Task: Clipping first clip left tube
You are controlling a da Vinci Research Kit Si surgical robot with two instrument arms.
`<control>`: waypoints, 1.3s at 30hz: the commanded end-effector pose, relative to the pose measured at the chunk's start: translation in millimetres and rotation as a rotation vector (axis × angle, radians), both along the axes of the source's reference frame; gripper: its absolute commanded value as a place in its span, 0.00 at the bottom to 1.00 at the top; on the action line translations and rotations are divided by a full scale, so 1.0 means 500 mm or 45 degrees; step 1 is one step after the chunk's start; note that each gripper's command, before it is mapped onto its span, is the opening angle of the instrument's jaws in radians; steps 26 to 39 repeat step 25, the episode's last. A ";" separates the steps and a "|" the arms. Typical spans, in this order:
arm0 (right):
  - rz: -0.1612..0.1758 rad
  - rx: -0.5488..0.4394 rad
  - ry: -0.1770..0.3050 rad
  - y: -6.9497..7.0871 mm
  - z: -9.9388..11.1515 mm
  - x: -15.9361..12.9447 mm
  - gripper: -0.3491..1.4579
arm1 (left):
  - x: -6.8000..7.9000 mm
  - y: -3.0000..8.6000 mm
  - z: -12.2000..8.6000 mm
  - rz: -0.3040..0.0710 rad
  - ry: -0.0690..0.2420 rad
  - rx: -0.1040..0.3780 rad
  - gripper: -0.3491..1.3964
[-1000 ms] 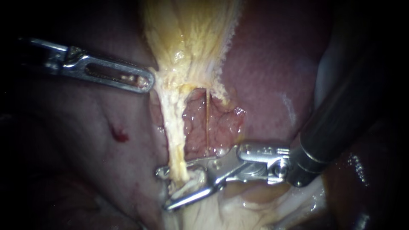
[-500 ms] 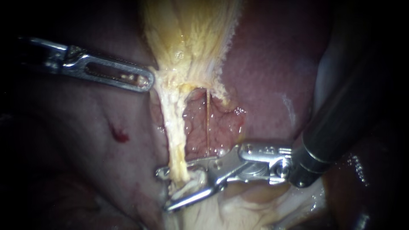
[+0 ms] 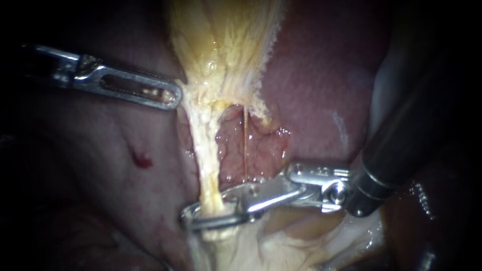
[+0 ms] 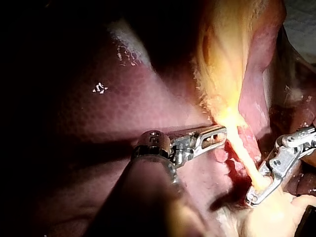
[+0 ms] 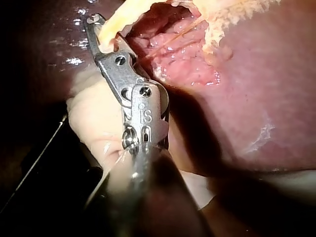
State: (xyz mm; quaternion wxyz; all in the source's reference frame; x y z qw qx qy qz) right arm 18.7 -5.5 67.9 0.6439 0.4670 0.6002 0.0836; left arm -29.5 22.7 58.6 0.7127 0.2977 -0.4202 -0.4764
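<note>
The right instrument (image 3: 189,219) has its jaws squeezed nearly together around the left tube (image 3: 207,160), both touching it with their tips just past its far edge, a thin strand (image 3: 244,145) standing close beside them over bare liver (image 3: 311,90), while the left instrument (image 3: 173,98), well apart, pinches the gallbladder (image 3: 226,45) edge between closed jaws.

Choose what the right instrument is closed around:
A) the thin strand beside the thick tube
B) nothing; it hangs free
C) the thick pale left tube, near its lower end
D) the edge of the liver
C: in the endoscope view the right instrument presses from both sides on the thick pale left tube, low down, while the thin strand lies outside it.
</note>
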 end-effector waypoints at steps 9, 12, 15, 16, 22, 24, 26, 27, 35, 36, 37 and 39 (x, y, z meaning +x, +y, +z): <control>-0.025 0.006 -0.032 -0.0004 0.0009 -0.0006 0.00 | 0.0000 0.0000 0.0000 0.000 0.000 0.000 0.00; -0.027 0.006 -0.031 -0.0004 0.0008 -0.0007 0.00 | 0.0000 0.0000 0.0000 0.000 0.000 0.000 0.00; -0.029 0.006 -0.030 -0.0004 0.0008 -0.0008 0.00 | 0.0000 0.0000 0.0000 0.000 0.000 0.000 0.00; -0.030 0.007 -0.029 -0.0004 0.0008 -0.0008 0.00 | 0.0000 0.0000 0.0000 0.000 0.000 0.000 0.00; -0.033 0.008 -0.027 -0.0002 0.0005 -0.0009 0.00 | 0.0000 0.0000 0.0000 0.000 0.000 0.000 0.00; -0.033 0.008 -0.027 -0.0002 0.0005 -0.0010 0.00 | 0.0000 0.0000 0.0000 0.000 0.000 0.000 0.00; -0.034 0.008 -0.026 -0.0002 0.0005 -0.0010 0.00 | 0.0000 0.0000 0.0000 0.000 0.000 0.000 0.00; -0.034 0.008 -0.026 -0.0002 0.0005 -0.0010 0.00 | 0.0000 0.0000 0.0000 0.000 0.000 0.000 0.00; -0.034 0.008 -0.026 -0.0002 0.0005 -0.0010 0.00 | 0.0000 0.0000 0.0000 0.000 0.000 0.000 0.00; -0.034 0.008 -0.026 -0.0002 0.0005 -0.0010 0.00 | 0.0000 0.0000 0.0000 0.000 0.000 0.000 0.00; -0.034 0.008 -0.026 -0.0002 0.0005 -0.0010 0.00 | 0.0000 0.0000 0.0000 0.000 0.000 0.000 0.00; -0.034 0.008 -0.026 -0.0002 0.0005 -0.0010 0.00 | 0.0000 0.0000 0.0000 0.000 0.000 0.000 0.00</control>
